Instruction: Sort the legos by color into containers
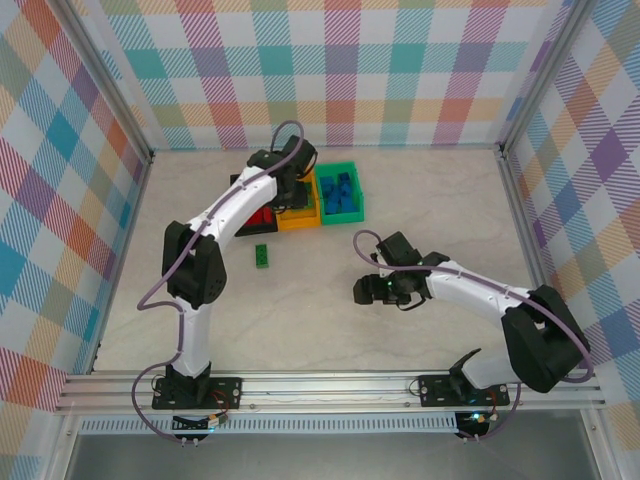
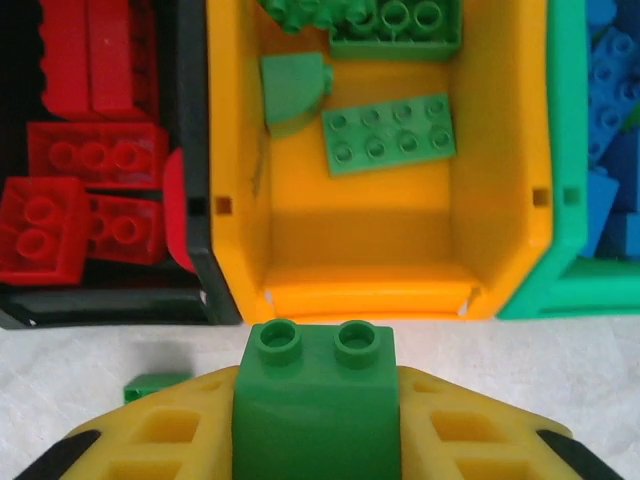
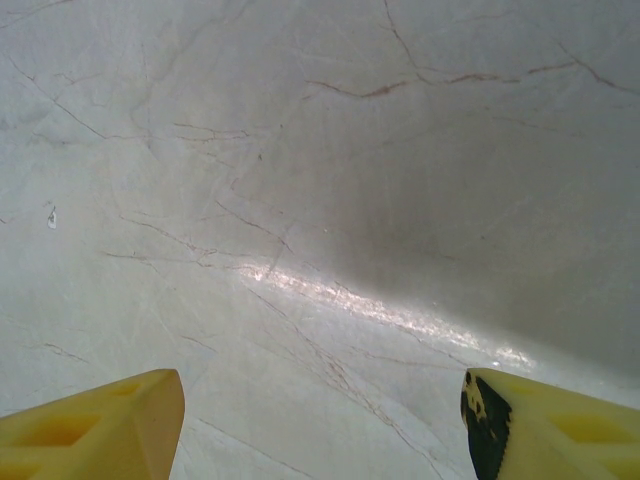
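Bricks sorted by colour are recorded in three bins set side by side and touching, at the upper centre of the desk (image 1: 330, 330) in the top view. In the left wrist view, the black bin (image 2: 192, 150) at the left of the frame is seen to hold red bricks (image 2: 95, 155). The orange bin (image 2: 370, 290) at the centre holds green bricks (image 2: 390, 135) in its upper part. The green bin (image 2: 565, 200) at the right edge holds blue bricks (image 2: 610, 90). The left end effector (image 2: 318, 435) is pinched on a two-stud green brick (image 2: 318, 385), studs up, at the lower centre of that frame, just below the orange bin's lower wall. A loose green brick (image 1: 262, 256) is noted on the desk just below the bins, left of centre in the top view. The right end effector (image 3: 320, 420) is found centre-right in the top view, well apart from the bins. Its yellow fingers (image 3: 110, 425) are spread, with bare marbled desk seen between them.
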Controlling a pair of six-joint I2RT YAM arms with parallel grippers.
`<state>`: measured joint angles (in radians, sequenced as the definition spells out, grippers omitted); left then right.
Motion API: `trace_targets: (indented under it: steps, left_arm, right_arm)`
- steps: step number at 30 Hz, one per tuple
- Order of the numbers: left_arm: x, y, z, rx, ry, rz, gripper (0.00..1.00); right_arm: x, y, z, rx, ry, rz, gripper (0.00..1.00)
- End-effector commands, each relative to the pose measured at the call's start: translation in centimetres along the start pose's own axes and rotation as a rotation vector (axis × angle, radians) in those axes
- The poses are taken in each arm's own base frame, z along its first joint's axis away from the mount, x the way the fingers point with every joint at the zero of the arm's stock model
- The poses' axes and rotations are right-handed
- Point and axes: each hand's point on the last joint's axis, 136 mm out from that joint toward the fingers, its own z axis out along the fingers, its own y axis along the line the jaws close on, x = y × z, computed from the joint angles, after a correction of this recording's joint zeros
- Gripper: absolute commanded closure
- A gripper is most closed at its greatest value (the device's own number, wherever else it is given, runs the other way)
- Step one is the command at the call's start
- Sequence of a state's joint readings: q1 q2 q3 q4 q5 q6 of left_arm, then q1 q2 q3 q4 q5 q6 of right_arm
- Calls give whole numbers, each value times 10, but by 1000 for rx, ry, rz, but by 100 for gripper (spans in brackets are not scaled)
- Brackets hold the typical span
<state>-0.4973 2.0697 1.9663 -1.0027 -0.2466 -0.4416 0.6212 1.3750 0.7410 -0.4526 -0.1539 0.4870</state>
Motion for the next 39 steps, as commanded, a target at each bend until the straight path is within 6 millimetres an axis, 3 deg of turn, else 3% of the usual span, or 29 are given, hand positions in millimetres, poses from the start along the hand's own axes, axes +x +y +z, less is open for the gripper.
trace_targets:
  steps: [1,2,4,6,12,15,19,23,25,28,33,37,39]
  left_arm:
    - [-19,-6,-3,37,-47,18,60]
    - [-22,-6,-3,37,-55,14,56]
    - [-24,-5,-3,36,-57,9,33]
    - [-23,-3,-6,30,-59,-1,22]
    - [-1,12,-30,75,-98,-44,21]
    - [34,23,-35,124,-92,-54,21]
    - [96,43,-33,123,-34,-44,21]
    - [148,53,-15,135,89,-29,21]
    - [161,62,-1,79,127,-12,21]
    - [157,73,18,-10,140,31,21]
    - [138,65,51,-7,182,36,26]
    - [130,71,66,-50,201,37,28]
    - [129,75,73,-52,206,29,36]
  right_arm:
    - [5,-3,-4,1,-2,17,26]
    - [6,-3,-3,1,-1,19,26]
    - [6,-2,-4,-2,-1,17,26]
    - [6,-2,-4,-5,-2,18,26]
    - [6,-3,0,-8,-2,23,26]
    - [7,-2,5,-18,8,28,26]
    - [5,1,8,-28,9,27,26]
    - [0,3,9,-28,10,14,26]
    - [-2,4,11,-28,17,7,26]
    - [-4,6,10,-32,16,5,26]
    - [-3,5,5,-27,8,9,26]
    - [2,-1,-1,-3,-4,9,26]
    - [5,-5,-4,10,-12,11,26]
